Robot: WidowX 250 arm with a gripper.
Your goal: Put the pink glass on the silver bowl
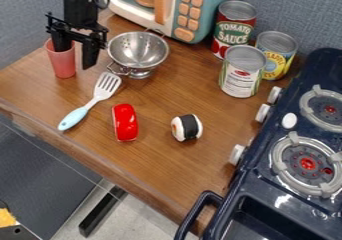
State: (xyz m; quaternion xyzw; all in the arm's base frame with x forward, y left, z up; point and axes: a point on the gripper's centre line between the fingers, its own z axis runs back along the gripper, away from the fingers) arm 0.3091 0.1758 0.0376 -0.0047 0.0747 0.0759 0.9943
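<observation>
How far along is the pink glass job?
The gripper is lined up at the pink glass, one finger inside its rim and one outside. Nothing looks gripped; the fingers stand apart. Left to do: grip it, lift it and set it on the silver bowl.

Wooden counter, silver bowl, spatula, cans, red object, seemingly sushi

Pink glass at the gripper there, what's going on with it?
The robot's black gripper is at the pink glass, one finger down inside its mouth and the other outside, on the side toward the silver bowl, with a gap between that finger and the glass. The glass stands on the wooden counter beside the bowl, not yet on it.
</observation>
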